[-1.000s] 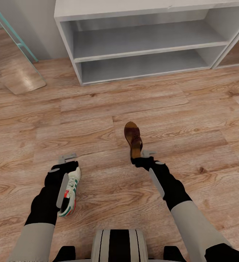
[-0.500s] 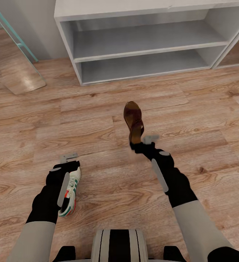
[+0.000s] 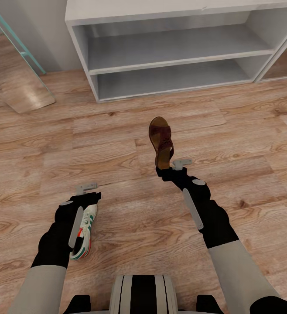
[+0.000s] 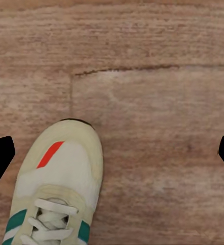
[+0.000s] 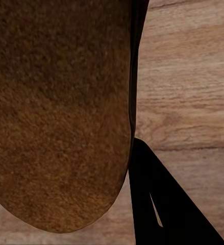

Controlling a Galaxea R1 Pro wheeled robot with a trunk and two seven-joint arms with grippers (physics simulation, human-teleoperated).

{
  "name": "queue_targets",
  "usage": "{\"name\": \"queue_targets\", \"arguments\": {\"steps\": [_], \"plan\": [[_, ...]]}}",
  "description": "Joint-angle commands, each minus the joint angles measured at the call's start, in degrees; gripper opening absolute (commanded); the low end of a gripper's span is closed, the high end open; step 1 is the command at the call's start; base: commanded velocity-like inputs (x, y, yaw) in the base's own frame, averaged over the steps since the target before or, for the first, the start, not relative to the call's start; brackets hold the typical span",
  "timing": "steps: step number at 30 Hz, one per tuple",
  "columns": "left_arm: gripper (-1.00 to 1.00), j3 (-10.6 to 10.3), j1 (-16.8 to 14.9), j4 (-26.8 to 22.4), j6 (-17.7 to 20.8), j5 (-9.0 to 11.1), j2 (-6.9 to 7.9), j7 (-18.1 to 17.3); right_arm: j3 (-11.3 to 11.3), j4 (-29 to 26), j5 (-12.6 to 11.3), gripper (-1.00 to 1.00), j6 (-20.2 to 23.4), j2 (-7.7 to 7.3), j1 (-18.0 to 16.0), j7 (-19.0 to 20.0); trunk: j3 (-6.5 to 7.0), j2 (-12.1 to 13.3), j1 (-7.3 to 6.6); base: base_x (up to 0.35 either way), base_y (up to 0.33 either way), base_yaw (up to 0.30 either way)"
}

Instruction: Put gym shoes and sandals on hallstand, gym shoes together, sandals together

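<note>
While the right gripper holds a sandal clamped by its heel end and raised off the floor, the rack stands ahead with both shelves bare. The sandal juts forward from the jaws, toe toward the rack, and in the right wrist view its broad brown sole sits close against one dark finger. It looks light and fairly stiff through the sole, so a grip at one end will likely carry it, though the long overhang could let it swing or twist in the jaws; the straps look soft and are a poor place to pinch. The left gripper hangs over a gym shoe that lies on the floor beside the left forearm. In the left wrist view its jaws stand wide apart, empty, with the shoe's cream toe between the two finger tips. That shoe looks light but padded and yielding; I judge the firm sides at mid-foot, or the heel collar, the best hold, since the rounded toe may slip. The second sandal and second shoe are not to be seen here.
</note>
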Motion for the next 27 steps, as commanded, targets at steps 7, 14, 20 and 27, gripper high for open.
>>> {"name": "queue_targets", "arguments": {"steps": [7, 14, 20, 27], "plan": [[1.00, 0.21, 0.44, 0.00, -0.04, -0.11, 0.10, -0.01, 0.02, 0.01, -0.20, -1.00, 0.00, 0.00, 0.01, -0.19, 0.00, 0.00, 0.00, 0.000, 0.000, 0.000], [1.00, 1.32, 6.42, -0.29, -0.08, -0.17, 0.46, -0.01, 0.01, -0.01, -0.20, -1.00, 0.00, 0.00, -0.01, -0.19, 0.00, 0.00, 0.00, 0.000, 0.000, 0.000], [1.00, 5.37, 14.40, -1.57, -0.51, 0.14, 0.56, -0.16, 0.01, 0.01, -0.20, -1.00, 0.00, 0.00, -0.01, -0.19, 0.00, 0.00, 0.00, 0.000, 0.000, 0.000], [1.00, 6.26, 18.95, -3.16, -0.93, 0.16, 0.61, -0.20, 0.02, 0.02, -0.20, -1.00, 0.00, 0.00, 0.01, -0.19, 0.00, 0.00, 0.00, 0.000, 0.000, 0.000]]}}
